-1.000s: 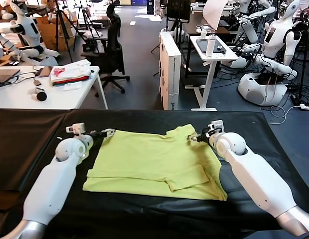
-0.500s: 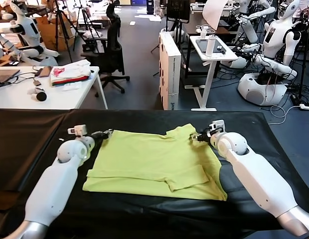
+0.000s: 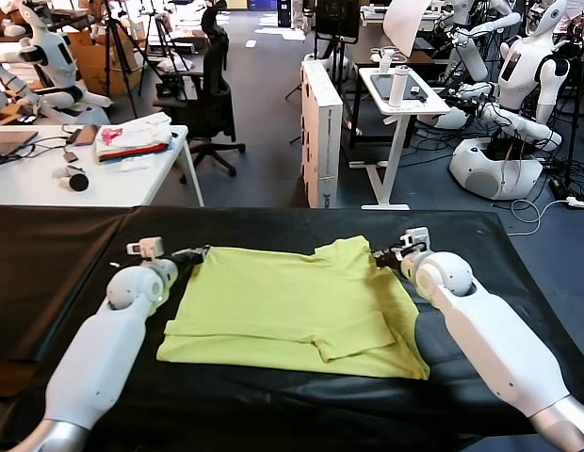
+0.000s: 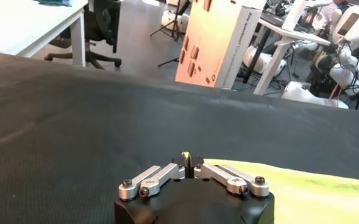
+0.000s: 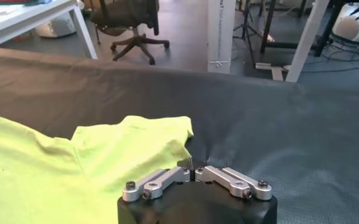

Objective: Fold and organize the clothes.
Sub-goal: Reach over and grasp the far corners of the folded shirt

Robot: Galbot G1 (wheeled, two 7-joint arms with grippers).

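Note:
The clothes, one lime yellow-green T-shirt (image 3: 292, 301), lie spread flat on the black table (image 3: 47, 282), partly folded with a sleeve turned in near the front. My left gripper (image 3: 196, 252) is at the shirt's far left corner and is shut on it; in the left wrist view a sliver of yellow cloth shows between the closed jaws of the left gripper (image 4: 188, 159), with the shirt (image 4: 301, 189) beside it. My right gripper (image 3: 375, 254) is shut on the edge of the far right sleeve. In the right wrist view the shirt (image 5: 75, 170) runs to a point at the right gripper (image 5: 192, 163).
Beyond the black table stand a white desk (image 3: 132, 179) with a white, pink and red fabric pile (image 3: 132, 137), an office chair (image 3: 212, 94), a tall white box (image 3: 322, 132), a small white stand (image 3: 400, 94) and other robots (image 3: 518, 104).
Both grippers have gone from open to shut, the left on the shirt's far left corner, the right on the far right sleeve edge. The arms have barely shifted.

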